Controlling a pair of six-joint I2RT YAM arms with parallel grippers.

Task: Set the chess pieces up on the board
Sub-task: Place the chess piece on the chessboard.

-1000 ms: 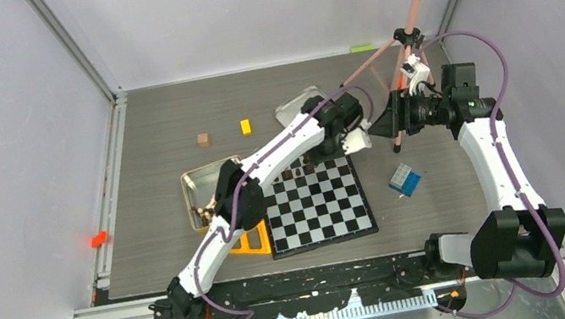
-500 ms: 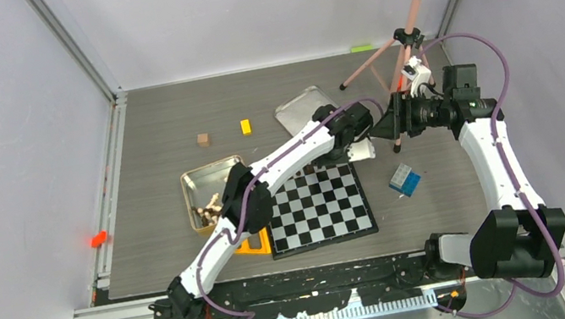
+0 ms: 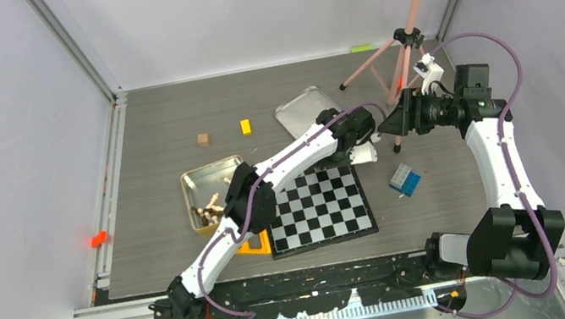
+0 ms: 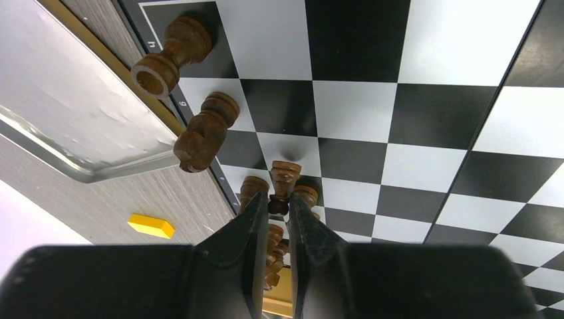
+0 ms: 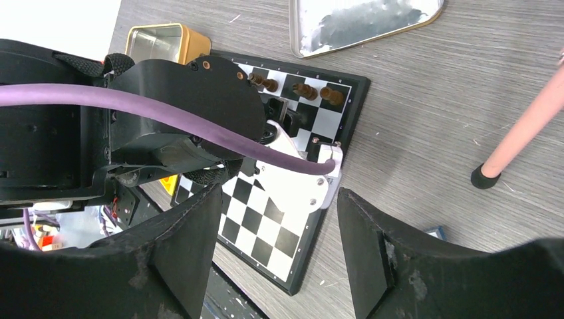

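Obs: left gripper [image 4: 278,207] fingers nearly together, pinching the head of a dark chess piece [image 4: 284,174] that stands on the board [image 4: 425,133] right at the tips. Two more dark pieces [image 4: 199,133] sit beyond the tips, to the left, along the board edge. Obs: right gripper [image 5: 276,199] jaws wide apart, holding nothing; board ahead of it.

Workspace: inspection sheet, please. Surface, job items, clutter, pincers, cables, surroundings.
Surface: grey wood-grain table.
Job's things: board flat; dark chess pieces along its far edge; more in the gold tin.
Clutter: silver lid, yellow block, brown cube, blue cube.
Grippers: left pincer closed on a dark piece over the board; right pincer open, empty.
Cables: purple cable along each arm.
Surroundings: pink tripod, white walls.
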